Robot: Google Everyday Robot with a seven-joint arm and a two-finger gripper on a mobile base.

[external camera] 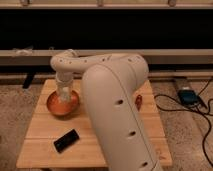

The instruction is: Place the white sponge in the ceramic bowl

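The orange ceramic bowl (56, 109) stands on the left part of the wooden table (42, 131). My gripper (65, 96) hangs from the pale arm (107, 90) and reaches almost straight down towards the bowl from above. I cannot make out the white sponge as separate from the pale gripper, so it is either hidden or held there. The arm's thick forearm covers the middle and right of the table.
A black flat phone (66, 140) lies on the table in front of the bowl. A small red-orange object (138, 101) sits at the table's right side. A blue box (186, 95) and cables lie on the floor to the right. A dark wall runs behind.
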